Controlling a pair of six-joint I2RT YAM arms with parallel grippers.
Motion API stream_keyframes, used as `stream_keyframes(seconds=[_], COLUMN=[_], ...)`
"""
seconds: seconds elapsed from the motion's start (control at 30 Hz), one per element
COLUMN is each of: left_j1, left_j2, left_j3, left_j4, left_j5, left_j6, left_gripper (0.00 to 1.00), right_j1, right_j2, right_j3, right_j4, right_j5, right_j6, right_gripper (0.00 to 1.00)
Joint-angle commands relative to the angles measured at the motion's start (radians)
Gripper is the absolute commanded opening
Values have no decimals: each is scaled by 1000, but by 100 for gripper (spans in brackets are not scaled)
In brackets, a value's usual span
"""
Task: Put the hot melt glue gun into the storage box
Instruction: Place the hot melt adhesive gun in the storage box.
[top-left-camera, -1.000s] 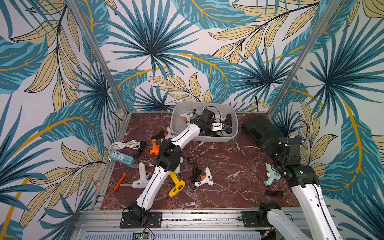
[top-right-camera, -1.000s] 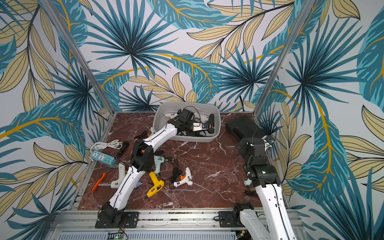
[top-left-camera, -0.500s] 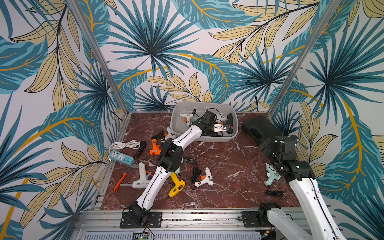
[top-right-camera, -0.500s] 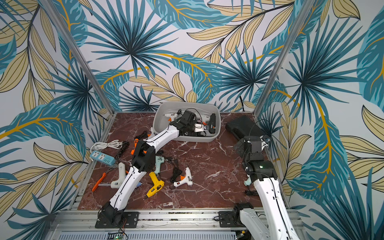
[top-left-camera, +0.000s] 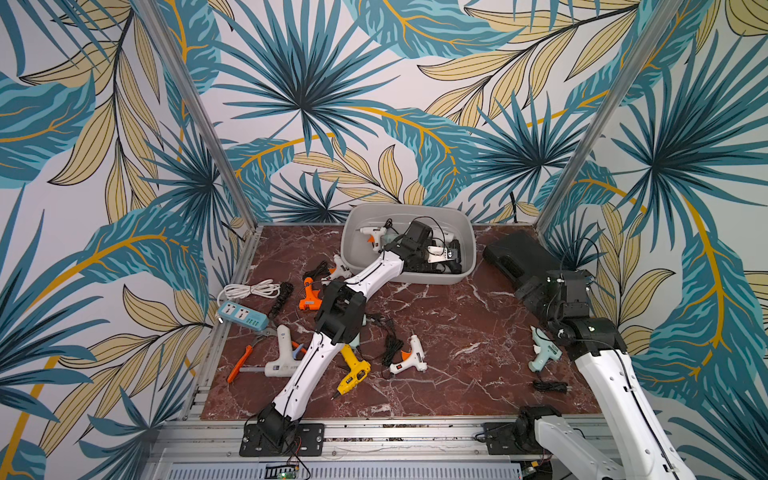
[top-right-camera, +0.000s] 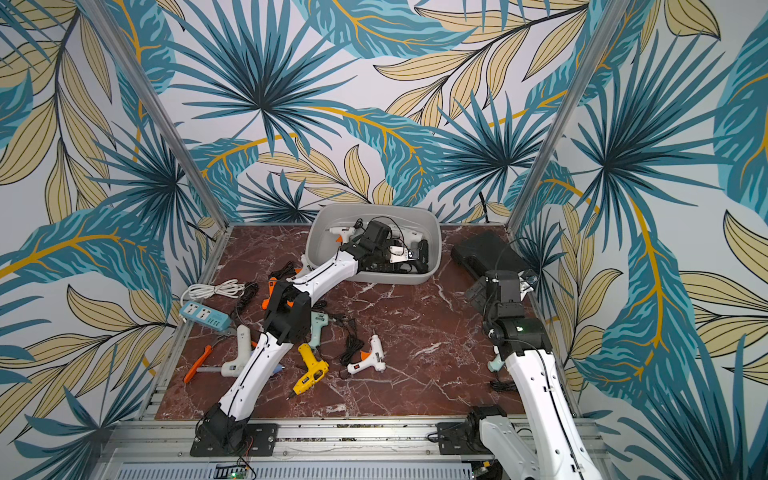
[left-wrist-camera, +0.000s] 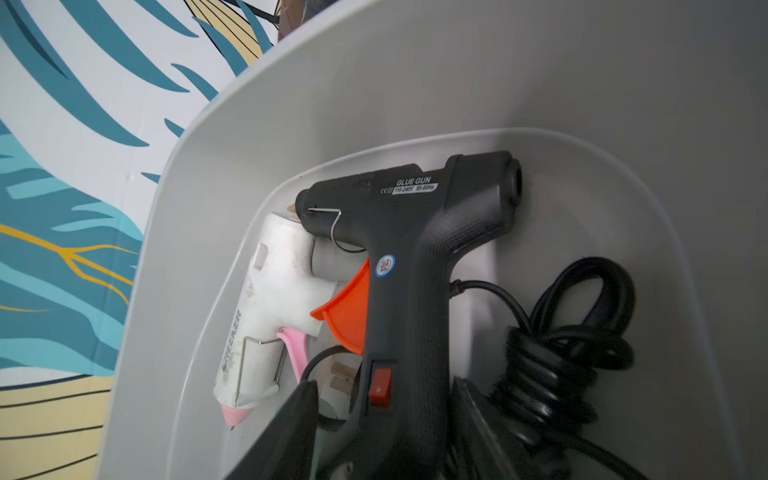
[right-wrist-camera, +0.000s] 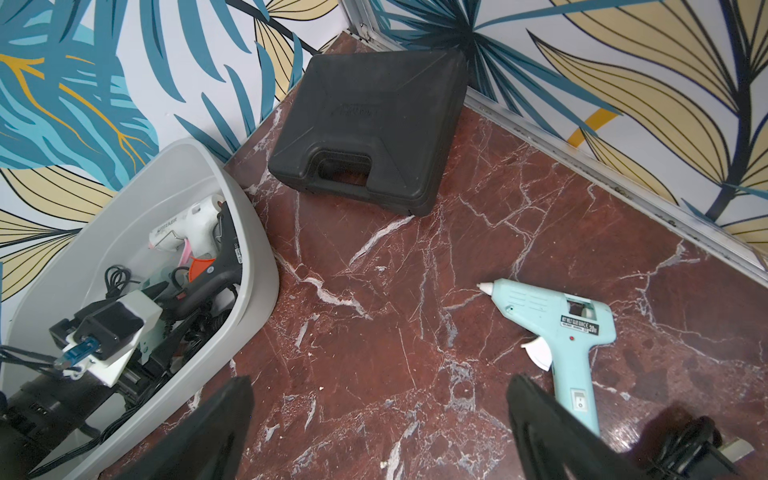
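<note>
Now the left gripper (left-wrist-camera: 384, 384) sits inside the storage box (left-wrist-camera: 457, 83), jaws parted either side of the handle of the black hot melt glue gun (left-wrist-camera: 415, 249), with a gap showing on one side. The gun lies on the box floor, barrel close to the end wall, with a white glue gun (left-wrist-camera: 274, 299) alongside. The right gripper (right-wrist-camera: 380, 379) hangs spread wide over the bare marble table (right-wrist-camera: 374, 291), a teal glue gun (right-wrist-camera: 557, 320) just beside one finger.

Left arm (top-left-camera: 332, 328) stretched far forward, left gripper (left-wrist-camera: 384, 390) angled down, jaws parted; right arm (top-left-camera: 615, 374) raised, right gripper (right-wrist-camera: 380, 382) hovering, jaws wide apart
</note>
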Motion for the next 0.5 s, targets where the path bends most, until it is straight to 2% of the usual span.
stream_keyframes(seconds=[0.0,0.1,0.23,0.3,0.47], left_j1=[4,6,7,7,7], left_j2=[12,-1,-58,-103,-212], left_j3=[-12,0,11,-5,-68], left_j4=[21,19,3,13,36], left_j5=[11,21,57,69,62], left_j6=[-15,-54,-132,-164,-230], left_gripper=[56,57,89,99,100], right_j1=[-3,-3,-45,-96,-233], right_j2=[-6,25,105,136,153], right_j3=[-16,-11,-6,-20,-67], right_j4=[-33,-72,-143,-154,-154], right_j5=[30,80,129,104,27], right_j6=[11,8,2,-9,-61], right_gripper=[100,99,99,99,99])
